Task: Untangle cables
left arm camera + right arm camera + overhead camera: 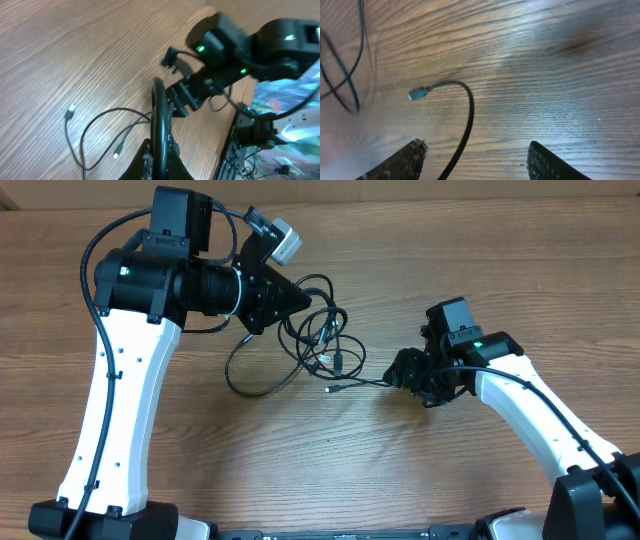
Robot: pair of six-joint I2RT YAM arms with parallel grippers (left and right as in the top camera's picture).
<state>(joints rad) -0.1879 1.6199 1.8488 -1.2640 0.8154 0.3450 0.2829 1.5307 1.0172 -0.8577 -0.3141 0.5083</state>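
Note:
The cables (318,343) are thin black cords hanging in a loose tangle from my left gripper, above the table's middle, with one wide loop (243,380) trailing left. My left gripper (303,298) sits at the tangle's upper left, shut on one black cord (158,107) that rises from between its fingers (160,159). Two small plug ends (70,111) show nearby. My right gripper (393,376) is right of the tangle and open. A cord (467,122) with a plug tip (417,93) shows between its fingers (405,165), touched by neither.
The wooden table (480,260) extends on all sides. The left arm's white link (120,400) crosses the left side. The right arm (530,405) comes in from the lower right, and its black wrist (225,50) shows in the left wrist view.

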